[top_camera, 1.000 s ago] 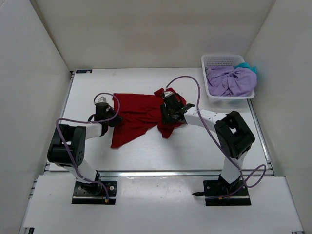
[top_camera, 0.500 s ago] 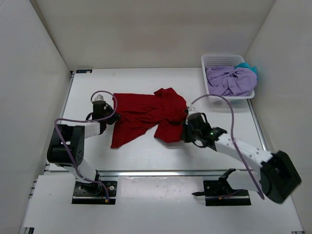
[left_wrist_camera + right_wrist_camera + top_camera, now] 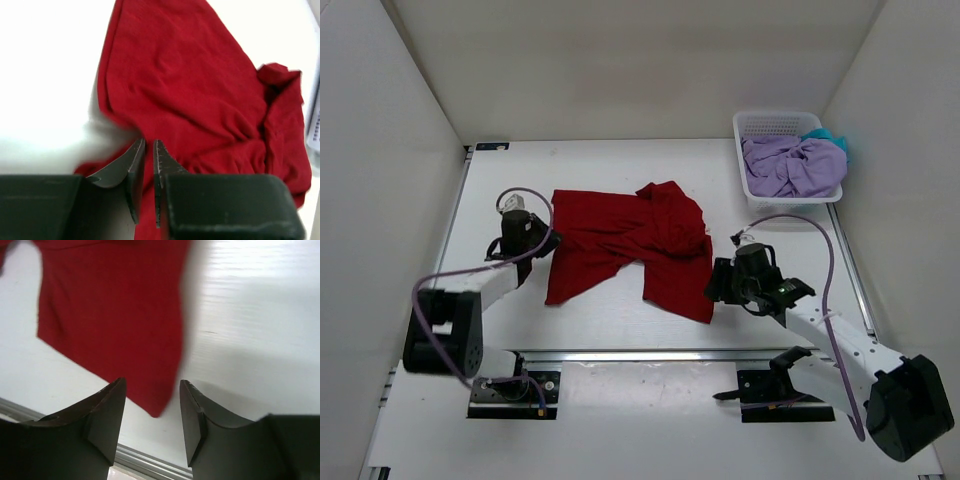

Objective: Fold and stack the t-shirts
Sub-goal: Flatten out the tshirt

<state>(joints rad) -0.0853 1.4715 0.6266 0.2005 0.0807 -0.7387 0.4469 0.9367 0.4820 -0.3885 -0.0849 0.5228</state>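
**White booth, white table**

Plain white panels close in the scene: a back wall (image 3: pixel 620 60), a left wall (image 3: pixel 380 150) and a right wall (image 3: pixel 910 90). The light is soft and even, and shadows are faint. The white table (image 3: pixel 600 165) has a silver rail (image 3: pixel 150 463) along its near edge, which shows between the fingers of the right gripper (image 3: pixel 152 384), below their tips.

White mesh basket (image 3: pixel 775 125) at the far right corner of the table (image 3: pixel 620 165), seemingly touching the wall (image 3: pixel 900 120).
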